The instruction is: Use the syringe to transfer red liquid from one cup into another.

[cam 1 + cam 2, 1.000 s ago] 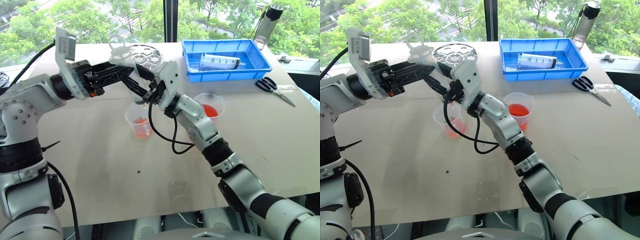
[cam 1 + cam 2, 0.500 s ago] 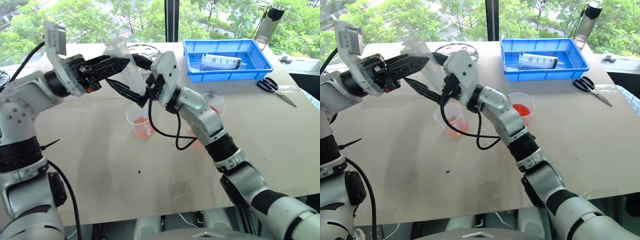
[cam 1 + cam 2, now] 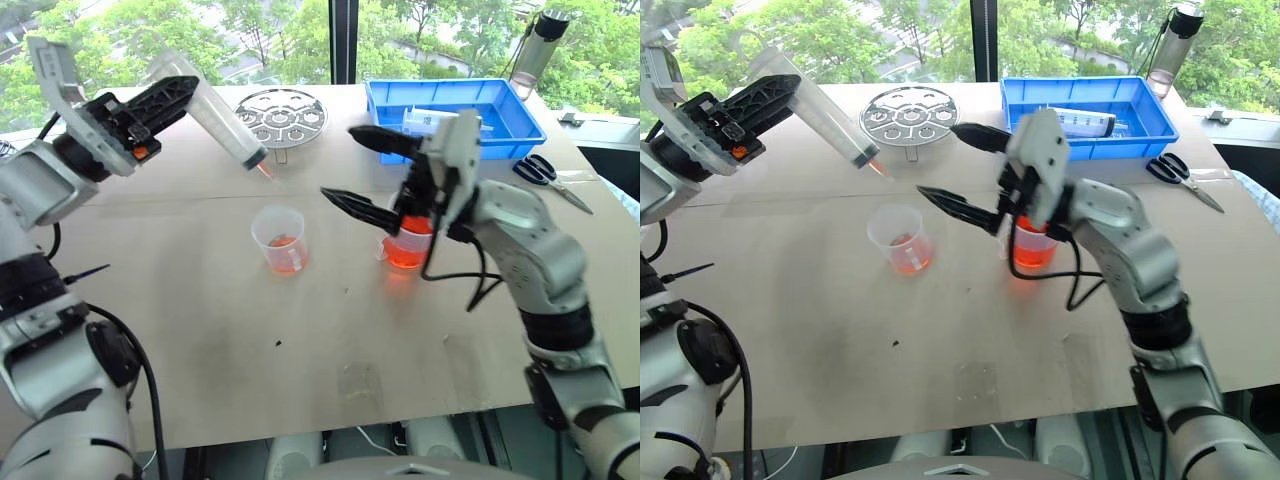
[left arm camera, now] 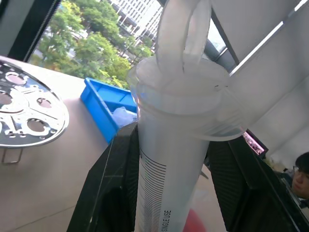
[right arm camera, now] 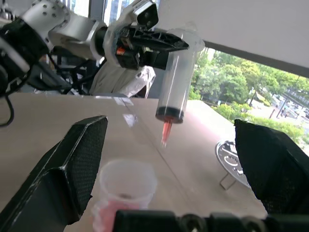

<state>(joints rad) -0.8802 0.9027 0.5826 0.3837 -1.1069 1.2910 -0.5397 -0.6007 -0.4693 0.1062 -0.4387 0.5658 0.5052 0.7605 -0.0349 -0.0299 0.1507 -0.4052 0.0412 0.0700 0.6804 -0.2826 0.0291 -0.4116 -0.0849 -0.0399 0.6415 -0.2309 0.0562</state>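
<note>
Currently the syringe is held in the air by the left gripper, whose black fingers are clamped on the upper part of its barrel. It slants downward, with the orange-red tip above bare desk near the far edge, up and to the left of the small cup. The dark plunger seal sits low in the barrel, close to the tip. In the left wrist view the barrel stands between the two fingers, its printed scale facing the camera.

The small cup stands upright near the middle of the desk, a little pale red liquid in its bottom. The handled beaker stands to its right, apart from it, with brighter orange-red liquid inside.

The right gripper hovers above the desk with its fingers spread wide, holding nothing; it points toward the left side, and its wrist partly hides the beaker.

At the far edge a round perforated metal plate rests on short legs. The blue tray sits toward the far right corner with a second syringe lying in it. Scissors lie on the desk just right of the tray.
</note>
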